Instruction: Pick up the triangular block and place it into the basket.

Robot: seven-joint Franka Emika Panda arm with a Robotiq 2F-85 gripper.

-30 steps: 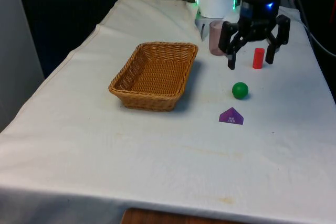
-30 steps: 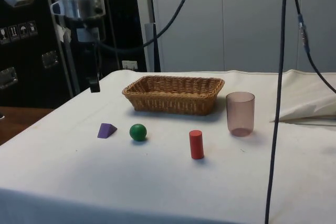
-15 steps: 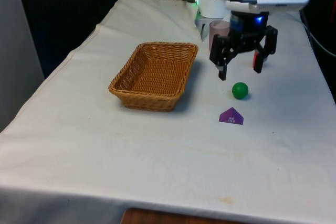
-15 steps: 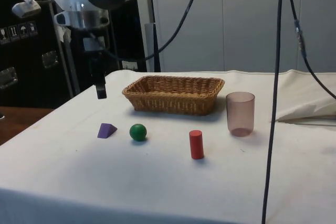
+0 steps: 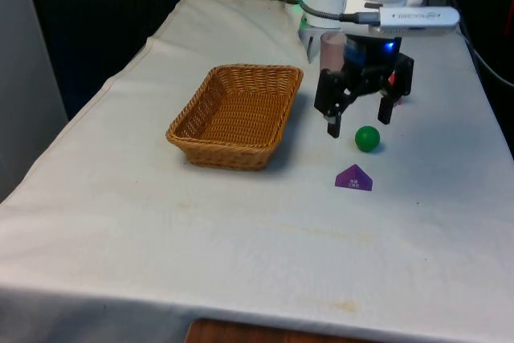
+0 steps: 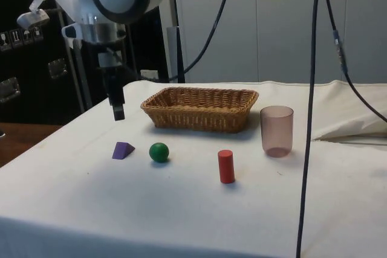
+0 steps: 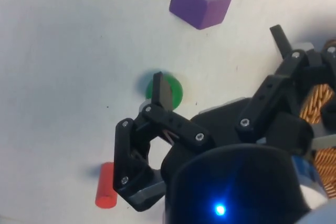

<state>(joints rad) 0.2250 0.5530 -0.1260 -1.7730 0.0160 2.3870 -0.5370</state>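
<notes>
The purple triangular block [image 5: 354, 177] lies flat on the white cloth, nearer the camera than the green ball [image 5: 367, 138]. My gripper [image 5: 359, 121] hangs open and empty above the cloth, on the near side of the ball and a short way from the block. The woven basket [image 5: 237, 116] stands towards the front view's left of the gripper. From the side, the gripper [image 6: 118, 109] hovers behind and above the block [image 6: 123, 150]. In the wrist view the block [image 7: 200, 5] lies past the ball [image 7: 176, 93], and one fingertip [image 7: 161, 91] overlaps the ball.
A red cylinder [image 6: 226, 166] stands upright beside the ball [image 6: 159, 152], with a translucent pink cup [image 6: 277, 131] further along. The basket [image 6: 201, 108] sits behind them. Cables hang over the table's right part in the side view.
The gripper has come down and moved towards the front view's left and nearer the camera, staying on the near side of the green ball. It stays open. No object has moved.
</notes>
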